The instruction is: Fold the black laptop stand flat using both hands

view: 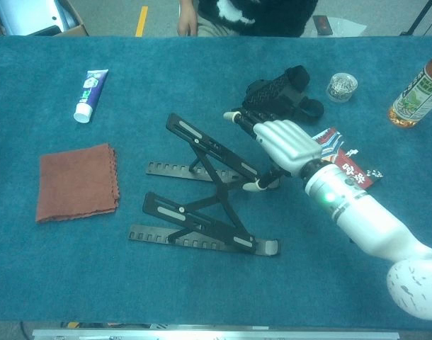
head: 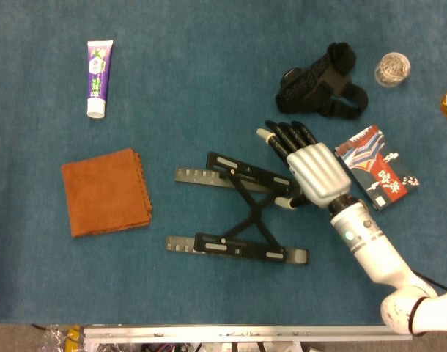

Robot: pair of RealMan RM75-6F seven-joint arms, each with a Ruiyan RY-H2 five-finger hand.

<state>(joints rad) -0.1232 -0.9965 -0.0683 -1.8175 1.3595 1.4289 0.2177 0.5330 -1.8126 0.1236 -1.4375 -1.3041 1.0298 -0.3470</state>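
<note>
Laptop stand [head: 238, 216]: mid-bench, still raised on crossed struts | Right hand [head: 305, 170]: fingers extended, thumb touching the far rail's end, gripping nothing | Left hand: not in view | Handling: probably rigid, light, hinged, likely to skid; press down on each raised rail.

Black laptop stand [head: 238, 213] [view: 202, 191] sits unfolded near table centre: two notched base rails flat on the blue cloth, running roughly 9 to 3 o'clock, grey stops at their 3 o'clock ends. Upper arms are still raised, tilting up toward 10 o'clock in the chest view, with crossed links between the two sides. Not flat yet.
</note>
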